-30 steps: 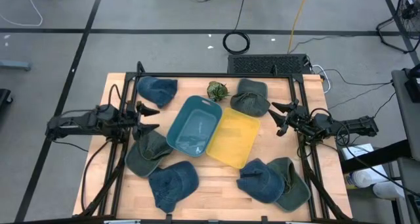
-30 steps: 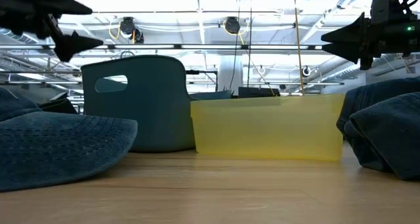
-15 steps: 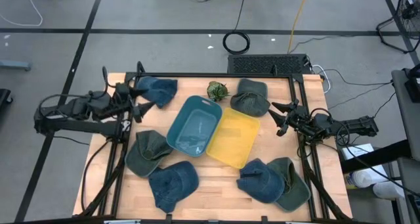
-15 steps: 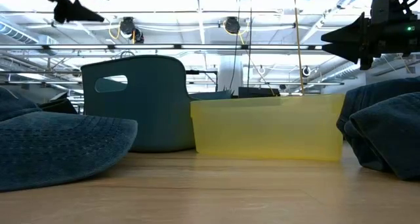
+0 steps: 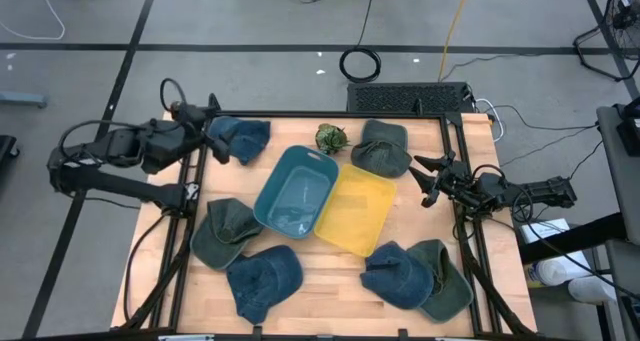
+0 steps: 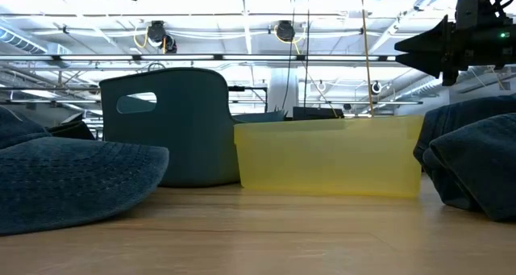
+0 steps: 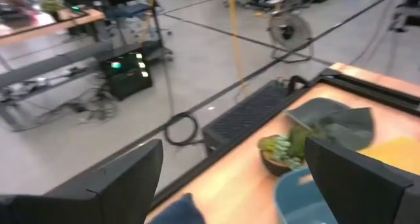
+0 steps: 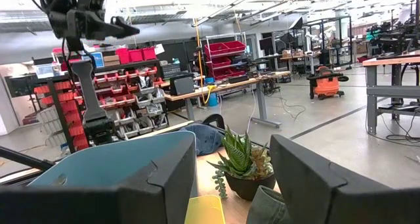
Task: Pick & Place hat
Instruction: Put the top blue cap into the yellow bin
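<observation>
Several hats lie flat on the wooden table: a blue hat [image 5: 243, 136] at the far left, a green hat [image 5: 384, 148] at the far right of centre, a green hat [image 5: 222, 231] and a blue hat [image 5: 265, 279] at the near left, and a blue hat [image 5: 398, 274] overlapping a green one [image 5: 447, 283] at the near right. My left gripper [image 5: 218, 144] hangs open and raised beside the far-left blue hat, touching nothing; its fingers frame the left wrist view [image 7: 230, 184]. My right gripper [image 5: 422, 179] waits open at the table's right, holding nothing.
A teal bin [image 5: 295, 191] and a yellow bin [image 5: 355, 211] stand side by side at the table's centre. A small potted plant [image 5: 331, 137] sits behind them at the far edge. Black frame rails [image 5: 468, 251] run along the table's left and right sides.
My left gripper has risen well above the table and gone toward the far edge, from beside the near-left green hat to beside the far-left blue hat. It has tipped upward to nearly level and stayed open. In the low view it has climbed almost out of the top.
</observation>
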